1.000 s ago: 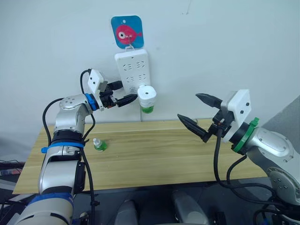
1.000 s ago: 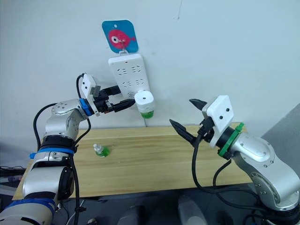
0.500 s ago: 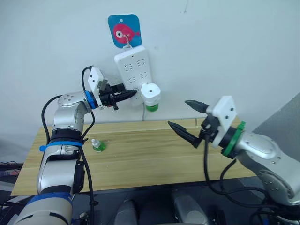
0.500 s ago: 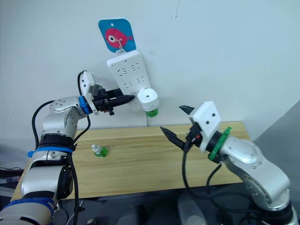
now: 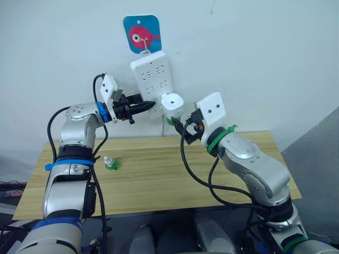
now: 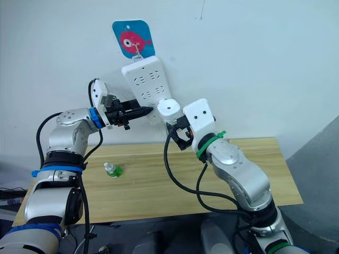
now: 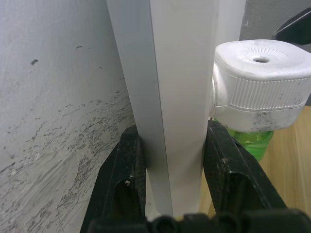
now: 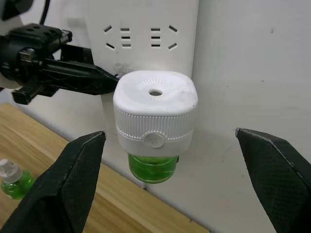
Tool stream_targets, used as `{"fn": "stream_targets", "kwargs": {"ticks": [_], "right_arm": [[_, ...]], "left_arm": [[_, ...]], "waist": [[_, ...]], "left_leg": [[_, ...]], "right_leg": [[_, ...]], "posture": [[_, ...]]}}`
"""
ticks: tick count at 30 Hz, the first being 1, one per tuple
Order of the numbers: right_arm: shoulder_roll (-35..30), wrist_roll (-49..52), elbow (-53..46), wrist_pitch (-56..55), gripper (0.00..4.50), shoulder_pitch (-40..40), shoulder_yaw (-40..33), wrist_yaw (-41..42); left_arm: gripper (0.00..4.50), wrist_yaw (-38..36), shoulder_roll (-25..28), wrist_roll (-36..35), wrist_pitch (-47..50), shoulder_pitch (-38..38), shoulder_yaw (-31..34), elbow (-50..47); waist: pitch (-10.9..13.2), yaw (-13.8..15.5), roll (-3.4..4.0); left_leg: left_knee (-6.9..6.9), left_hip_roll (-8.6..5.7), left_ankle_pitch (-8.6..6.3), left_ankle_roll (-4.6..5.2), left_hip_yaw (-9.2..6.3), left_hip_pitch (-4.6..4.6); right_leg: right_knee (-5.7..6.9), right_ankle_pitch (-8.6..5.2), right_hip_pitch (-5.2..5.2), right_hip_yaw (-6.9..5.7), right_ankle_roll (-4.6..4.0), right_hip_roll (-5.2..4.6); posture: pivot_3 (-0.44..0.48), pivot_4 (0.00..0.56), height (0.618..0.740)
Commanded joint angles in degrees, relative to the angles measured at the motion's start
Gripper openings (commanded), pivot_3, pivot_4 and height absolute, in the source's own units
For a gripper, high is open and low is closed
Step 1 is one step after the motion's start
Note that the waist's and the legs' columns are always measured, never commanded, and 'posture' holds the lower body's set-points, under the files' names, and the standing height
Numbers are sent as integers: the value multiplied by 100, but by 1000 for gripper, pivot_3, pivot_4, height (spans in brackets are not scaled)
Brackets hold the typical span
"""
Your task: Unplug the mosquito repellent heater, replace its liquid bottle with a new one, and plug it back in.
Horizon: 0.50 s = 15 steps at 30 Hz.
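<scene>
The heater [image 5: 171, 102] is plugged into the lower end of the white power strip [image 5: 151, 75], which hangs on the wall under a blue hook plate with a pink fish [image 5: 142, 33]. Its green bottle [image 8: 152, 168] sits screwed in beneath it, hanging just above the back edge of the table [image 5: 159, 180].

Left gripper [image 5: 152, 105] is up at the wall, and in the left wrist view its two black fingers [image 7: 124, 182] are clamped on the strip's lower end, one on its front and one on its back, holding it. The heater sits right beside the finger nearer to it.

Right gripper [image 8: 170, 179] is at the heater now, arm stretched across toward the wall. In the right wrist view its fingers [image 8: 77, 170] stand wide apart, one on either side of the heater, neither touching it. The heater's round top vent and small front button face that camera squarely.

Down on the table, the new bottle [image 5: 111, 163] stands upright with its little white cap, well off toward the left arm's side and apart from both grippers. It also peeks into the corner of the right wrist view [image 8: 13, 182].

The left gripper's black fingers show in the right wrist view too, pointing in at the strip just behind the heater.
</scene>
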Motion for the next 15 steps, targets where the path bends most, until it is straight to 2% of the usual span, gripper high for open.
{"fn": "stream_targets", "kwargs": {"ticks": [1, 15], "right_arm": [[195, -181, 93, -338, 4500, -173, -14, 65], [1032, -898, 1658, -1439, 4500, -615, 117, 170]], "left_arm": [[1293, 28, -1, -24, 34, -22, -31, -344], [1293, 76, 35, -32, 217, 31, -48, -629]], "waist": [[0, 1, 0], [1, 6, 2]], "left_leg": [[0, 0, 0, 0, -3, -1], [1, -3, 0, 0, -27, -13]], "right_leg": [[1, 0, 0, -3, 0, 0], [4, 12, -2, -29, -21, -2]], "posture": [[-272, 176, 725], [-250, 168, 725]]}}
